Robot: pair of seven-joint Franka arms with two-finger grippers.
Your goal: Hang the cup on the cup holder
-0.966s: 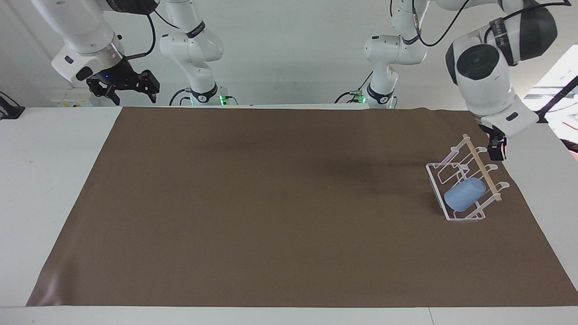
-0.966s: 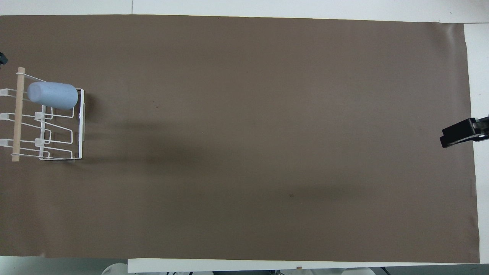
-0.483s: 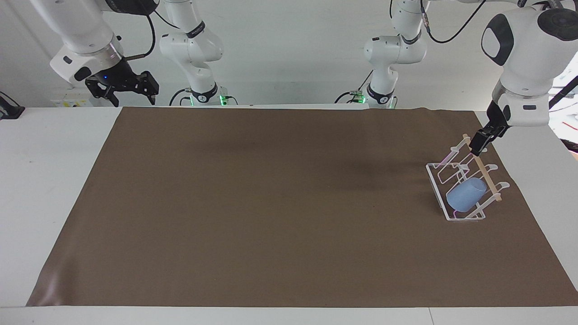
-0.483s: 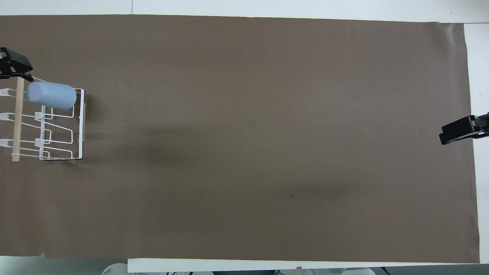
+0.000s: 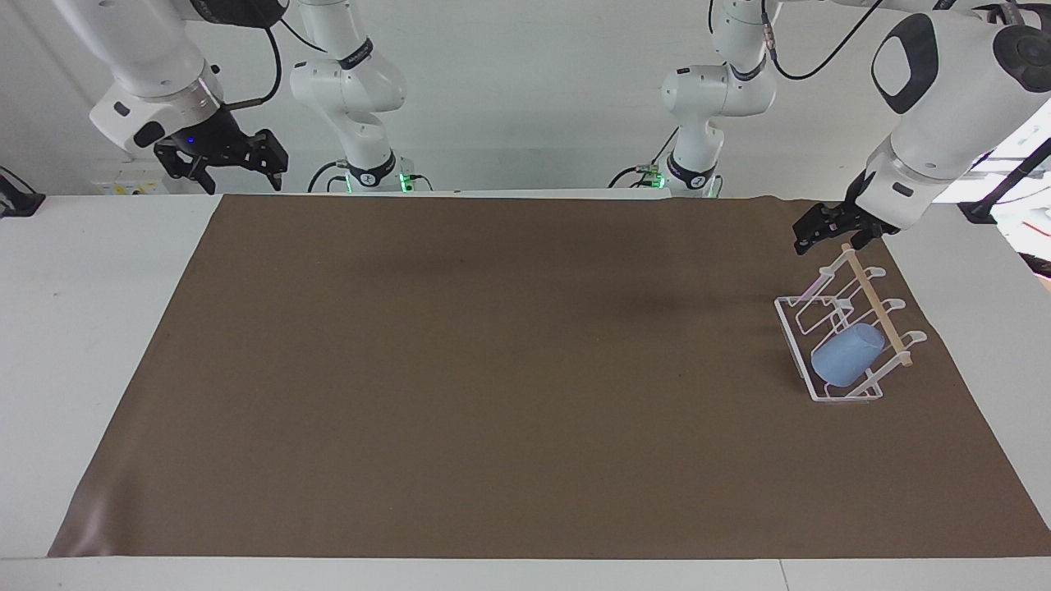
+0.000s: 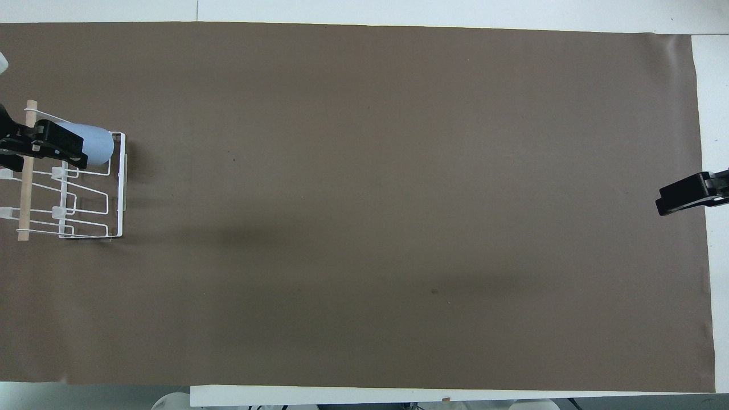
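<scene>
Overhead view: left end effector (image 6: 54, 147) covers part of light-blue cup (image 6: 97, 144); facing view shows it raised, over rack's robot-side end, clear of cup (image 5: 846, 355), fingers spread, empty. Cup hangs on white wire cup holder (image 5: 837, 328) at left arm's end of brown mat (image 5: 493, 369) on tabletop, long axis slanted, base up toward wooden rod (image 5: 878, 308). Right end effector (image 5: 230, 156) waits raised at other end, spread, empty.

Overhead view: the left gripper (image 6: 57, 149) covers the closed end of the cup (image 6: 97, 144); the cup holder (image 6: 85, 193) is cut off at the frame edge, as is the right gripper (image 6: 678, 196), showing only one black tip.
</scene>
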